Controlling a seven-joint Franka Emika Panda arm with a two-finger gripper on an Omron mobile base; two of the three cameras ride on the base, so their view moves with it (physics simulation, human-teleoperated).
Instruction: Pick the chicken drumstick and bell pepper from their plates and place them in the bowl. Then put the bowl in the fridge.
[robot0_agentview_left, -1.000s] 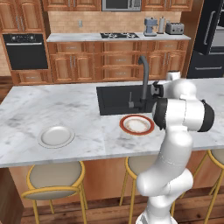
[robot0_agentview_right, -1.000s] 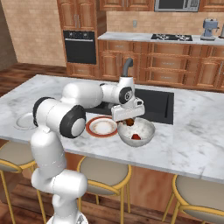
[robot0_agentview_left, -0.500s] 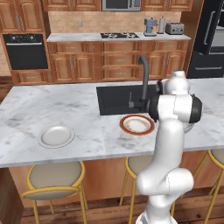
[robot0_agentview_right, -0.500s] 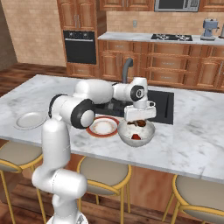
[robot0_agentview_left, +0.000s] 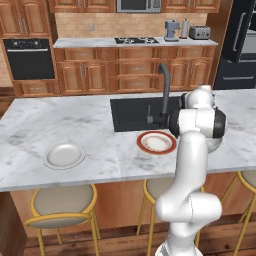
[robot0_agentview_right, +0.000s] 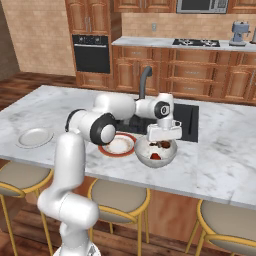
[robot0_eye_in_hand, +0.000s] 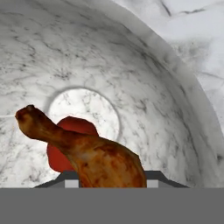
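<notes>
My gripper (robot0_agentview_right: 162, 142) hangs just inside the white-grey bowl (robot0_agentview_right: 144, 155) on the marble island. It is shut on the thick end of the chicken drumstick (robot0_eye_in_hand: 87, 151), brown and glossy, whose thin bone end points up and left in the hand view. In that view the gripper (robot0_eye_in_hand: 111, 182) sits at the bottom edge. The red bell pepper (robot0_eye_in_hand: 59, 155) lies on the bowl's floor under the drumstick, and shows as a red spot (robot0_agentview_right: 156, 156) from the right base. The orange-rimmed plate (robot0_agentview_left: 156, 142) lies bare left of the bowl. The plain plate (robot0_agentview_left: 63, 155) lies bare far left.
A black sink (robot0_agentview_left: 137, 112) with a dark tall faucet (robot0_agentview_left: 163, 90) lies behind the plates. The black fridge (robot0_agentview_left: 242, 40) stands at the far right behind the island. Stools (robot0_agentview_right: 117, 197) line the near edge. Bare marble (robot0_agentview_right: 220, 155) spreads right of the bowl.
The arm has swung to the right and dipped a little, carrying the drumstick from beside the orange-rimmed plate to down inside the bowl. Plates and bowl have stayed put.
</notes>
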